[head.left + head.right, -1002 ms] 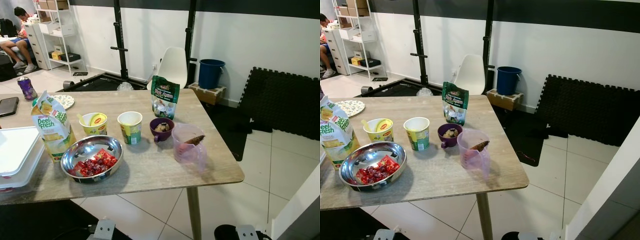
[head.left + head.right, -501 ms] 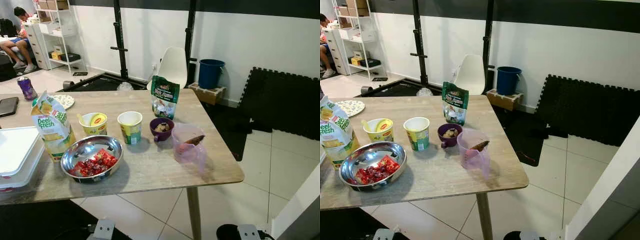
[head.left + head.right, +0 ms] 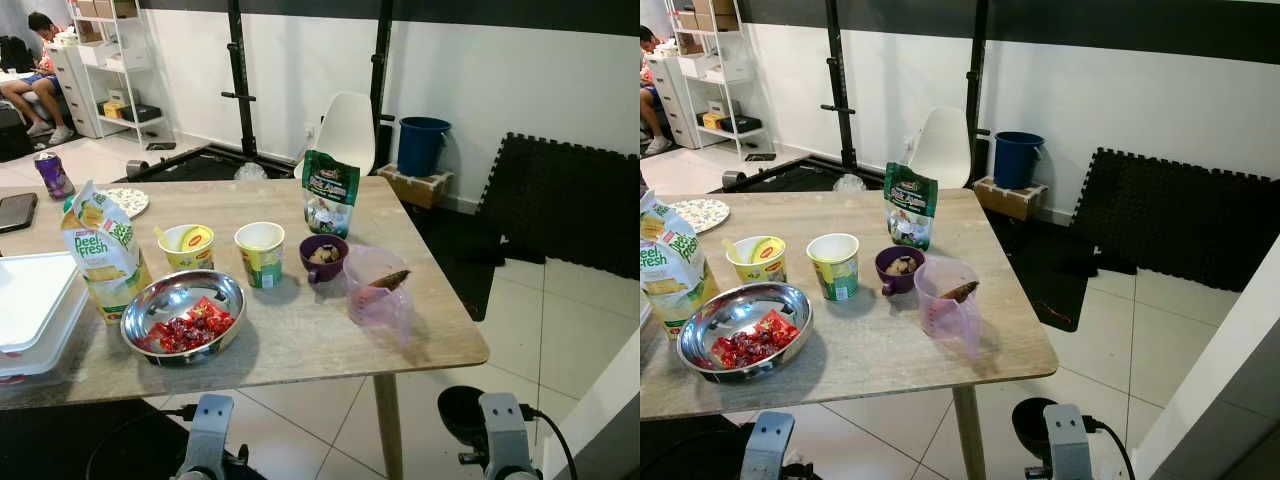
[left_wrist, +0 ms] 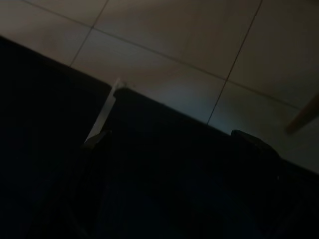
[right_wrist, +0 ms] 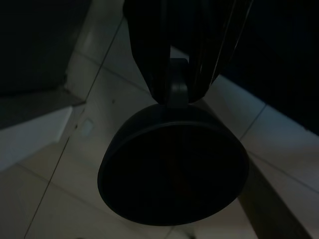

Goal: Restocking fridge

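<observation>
Both arms have come up into the near edge since 0.5 s ago: left arm (image 3: 207,440) below the table (image 3: 300,340), right arm (image 3: 497,432) nr the table's right corner. Cam hasn't shifted. Jaws: can't tell either side; wrist views v. dark, floor tiles (image 4: 164,30) w/ left, a round dark cup (image 5: 172,172) w/ right. Restock items on table: juice carton (image 3: 103,250) far left, steel bowl (image 3: 183,315) of red sweets, 2 noodle cups (image 3: 260,253), purple bowl (image 3: 323,258), green pouch (image 3: 329,193), pink jug (image 3: 376,287). Left eye adds white box (image 3: 30,310), phone (image 3: 15,212)
</observation>
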`<state>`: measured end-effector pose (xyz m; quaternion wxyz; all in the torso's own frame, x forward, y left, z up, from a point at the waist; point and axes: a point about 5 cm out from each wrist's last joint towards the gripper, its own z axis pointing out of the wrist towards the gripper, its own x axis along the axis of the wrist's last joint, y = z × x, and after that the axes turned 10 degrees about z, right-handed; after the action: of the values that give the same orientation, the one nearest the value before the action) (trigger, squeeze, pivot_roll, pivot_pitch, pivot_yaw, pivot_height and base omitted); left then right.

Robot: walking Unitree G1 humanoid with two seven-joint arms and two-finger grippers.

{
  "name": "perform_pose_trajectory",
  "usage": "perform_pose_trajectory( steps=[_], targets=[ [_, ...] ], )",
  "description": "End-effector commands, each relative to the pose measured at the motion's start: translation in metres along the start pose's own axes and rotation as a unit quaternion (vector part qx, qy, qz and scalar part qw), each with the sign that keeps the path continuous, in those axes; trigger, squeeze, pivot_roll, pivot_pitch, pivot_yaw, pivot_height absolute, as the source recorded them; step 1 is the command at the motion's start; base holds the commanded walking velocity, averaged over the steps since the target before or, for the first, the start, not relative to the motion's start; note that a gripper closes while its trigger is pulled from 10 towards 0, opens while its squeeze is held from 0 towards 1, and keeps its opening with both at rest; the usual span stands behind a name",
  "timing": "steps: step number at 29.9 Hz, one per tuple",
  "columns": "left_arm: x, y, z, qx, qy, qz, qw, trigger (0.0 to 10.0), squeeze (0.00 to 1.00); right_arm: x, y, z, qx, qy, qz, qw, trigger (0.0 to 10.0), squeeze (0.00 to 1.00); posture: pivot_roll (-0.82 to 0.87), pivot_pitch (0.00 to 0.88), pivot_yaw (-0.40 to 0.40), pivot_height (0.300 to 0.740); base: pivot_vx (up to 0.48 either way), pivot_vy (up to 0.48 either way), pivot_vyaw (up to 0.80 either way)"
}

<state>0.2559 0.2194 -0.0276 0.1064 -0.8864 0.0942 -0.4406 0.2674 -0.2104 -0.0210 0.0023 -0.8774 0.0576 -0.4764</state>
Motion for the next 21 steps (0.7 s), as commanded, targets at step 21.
perform_pose_trajectory(
  steps=[21],
  targets=[
    [0.002, -0.002, 0.001, -0.003, -0.001, 0.006, 1.0, 10.0, 0.0, 0.0, 0.003, 0.0, -0.007, -0.003, 0.005, 1.0, 10.0, 0.0, -0.02, 0.09, -0.007, 0.74, 0.0, 0.0, 0.0]
  ],
)
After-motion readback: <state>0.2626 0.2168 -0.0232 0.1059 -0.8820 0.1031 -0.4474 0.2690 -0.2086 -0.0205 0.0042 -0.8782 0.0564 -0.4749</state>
